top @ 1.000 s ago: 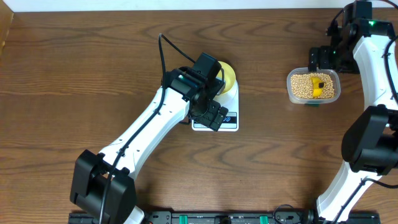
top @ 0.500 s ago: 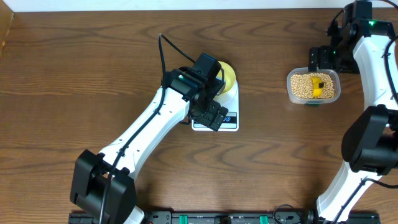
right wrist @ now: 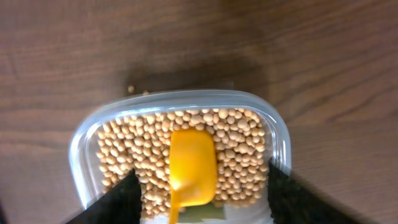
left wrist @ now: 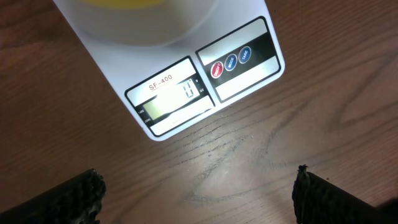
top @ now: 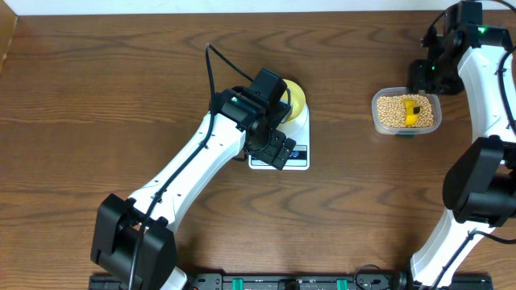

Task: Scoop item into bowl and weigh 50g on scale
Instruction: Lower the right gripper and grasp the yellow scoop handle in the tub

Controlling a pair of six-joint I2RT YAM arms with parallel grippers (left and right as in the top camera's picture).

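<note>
- L pincer hanging wide apart over scale, prob. for watching display.
- R pincer, fingers apart, above scoop lying in beans, lining up for grab.

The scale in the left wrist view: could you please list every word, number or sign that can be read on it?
"SF-400": printed on the scale, just above its display.
Digits in the display: too blurred to read with certainty.
Small marks beside the display and the labels on the three buttons: too small to read.
</note>
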